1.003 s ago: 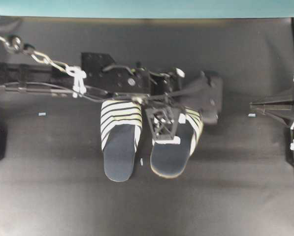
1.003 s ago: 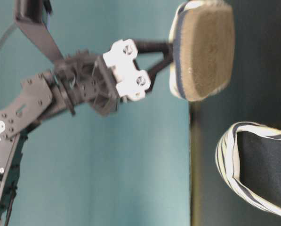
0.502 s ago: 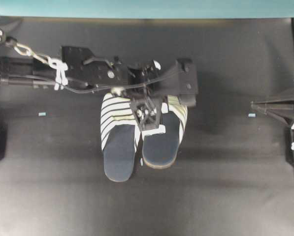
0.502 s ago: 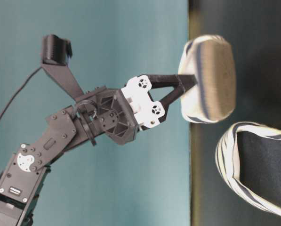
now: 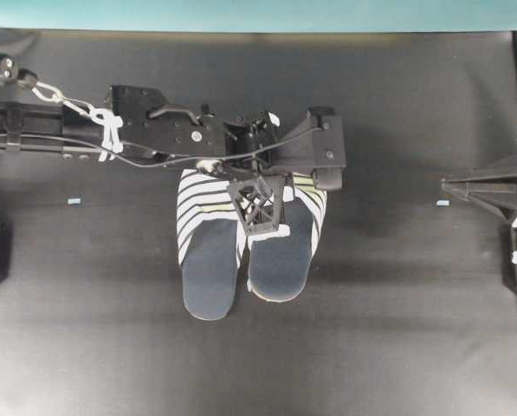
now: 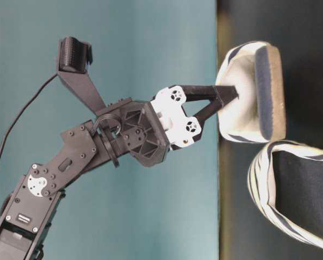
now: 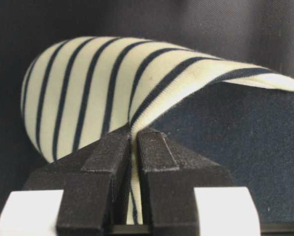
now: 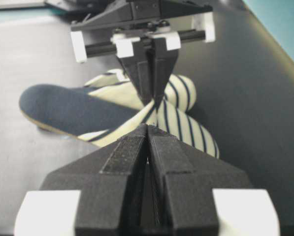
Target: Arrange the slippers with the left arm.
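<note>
Held slipper [image 5: 284, 251] shifted left, now beside its mate [image 5: 208, 251]. Two slippers (striped knit toes, smooth navy insoles). Left gripper [image 5: 260, 204] pinches the held one's toe cover.

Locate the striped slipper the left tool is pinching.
Overhead view, table centre: the striped navy-insoled slipper lies right of its twin slipper, edges nearly touching, with the black lattice left tool shut on its toe cover.

Slippers [image 5: 241, 247] side by side, no gap between; left arm [image 5: 154, 134] overhangs toes; dark table [image 5: 397, 329] around open.
</note>
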`<act>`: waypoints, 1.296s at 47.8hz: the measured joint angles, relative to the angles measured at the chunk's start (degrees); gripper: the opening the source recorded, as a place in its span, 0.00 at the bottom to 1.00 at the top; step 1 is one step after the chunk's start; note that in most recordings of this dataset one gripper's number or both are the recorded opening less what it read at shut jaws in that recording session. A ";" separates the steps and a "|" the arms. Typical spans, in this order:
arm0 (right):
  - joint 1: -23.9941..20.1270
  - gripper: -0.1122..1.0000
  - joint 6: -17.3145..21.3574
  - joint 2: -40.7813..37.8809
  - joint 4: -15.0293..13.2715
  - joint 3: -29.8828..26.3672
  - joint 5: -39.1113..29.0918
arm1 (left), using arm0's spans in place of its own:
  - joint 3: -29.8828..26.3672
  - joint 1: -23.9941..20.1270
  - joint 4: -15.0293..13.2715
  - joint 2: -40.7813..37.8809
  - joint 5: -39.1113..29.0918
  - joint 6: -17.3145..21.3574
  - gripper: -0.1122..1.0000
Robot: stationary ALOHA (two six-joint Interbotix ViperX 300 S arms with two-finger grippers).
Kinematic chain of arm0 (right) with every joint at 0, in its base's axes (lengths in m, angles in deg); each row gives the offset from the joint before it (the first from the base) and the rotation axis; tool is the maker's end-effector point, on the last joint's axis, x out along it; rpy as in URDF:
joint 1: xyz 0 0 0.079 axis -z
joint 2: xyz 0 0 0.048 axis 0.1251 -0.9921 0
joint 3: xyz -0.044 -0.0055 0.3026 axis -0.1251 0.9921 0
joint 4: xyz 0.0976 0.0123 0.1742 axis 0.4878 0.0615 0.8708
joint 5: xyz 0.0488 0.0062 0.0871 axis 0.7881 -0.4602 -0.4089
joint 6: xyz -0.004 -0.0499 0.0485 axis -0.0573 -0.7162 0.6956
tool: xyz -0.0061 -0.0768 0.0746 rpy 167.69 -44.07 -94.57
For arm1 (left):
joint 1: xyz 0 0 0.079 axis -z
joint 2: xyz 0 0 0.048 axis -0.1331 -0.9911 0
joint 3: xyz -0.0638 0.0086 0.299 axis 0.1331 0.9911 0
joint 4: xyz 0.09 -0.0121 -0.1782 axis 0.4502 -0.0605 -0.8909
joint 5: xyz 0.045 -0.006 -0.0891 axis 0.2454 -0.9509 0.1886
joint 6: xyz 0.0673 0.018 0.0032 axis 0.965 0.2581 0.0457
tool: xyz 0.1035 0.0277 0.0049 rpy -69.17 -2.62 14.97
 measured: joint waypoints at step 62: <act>0.00 0.10 0.00 0.09 0.00 0.44 0.53 | 10.55 3.96 -0.09 10.28 10.72 2.90 0.87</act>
